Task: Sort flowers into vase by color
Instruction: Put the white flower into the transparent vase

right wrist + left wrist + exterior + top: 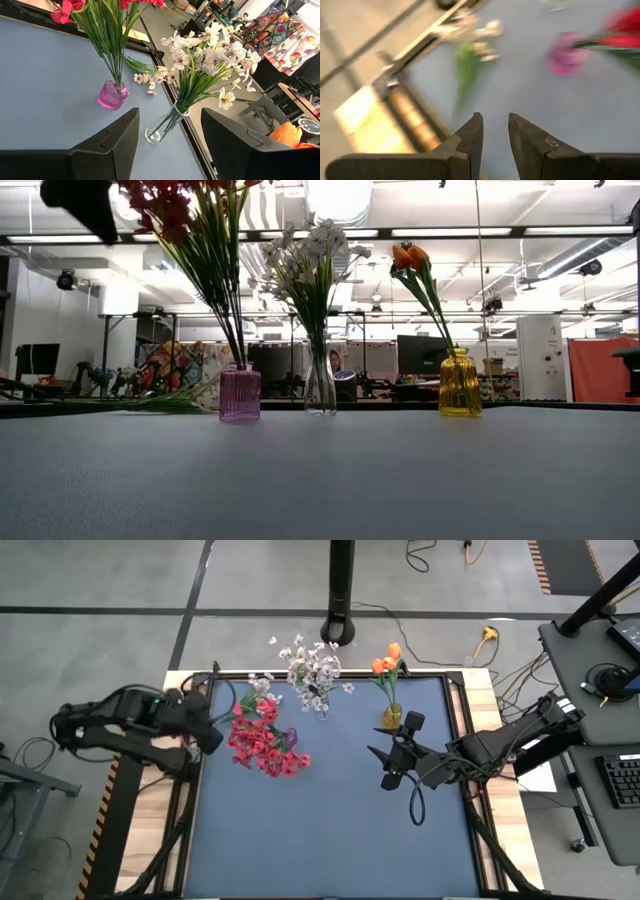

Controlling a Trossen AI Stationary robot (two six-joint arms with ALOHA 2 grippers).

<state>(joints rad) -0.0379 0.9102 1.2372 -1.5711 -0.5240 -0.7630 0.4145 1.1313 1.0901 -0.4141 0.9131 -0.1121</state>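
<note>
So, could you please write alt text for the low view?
Three small vases stand in a row on a grey table: a pink vase of red flowers, a clear vase of white flowers, and a yellow vase of orange buds.

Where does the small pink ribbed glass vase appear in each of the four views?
High view: pink ribbed glass vase, mostly hidden under red blossoms, left of centre.
Low view: left of centre, far table edge.
Left wrist view: blurred pink shape, upper right.
Right wrist view: left of centre.
Shared landmark: the clear glass vase of white flowers beside it.
</note>
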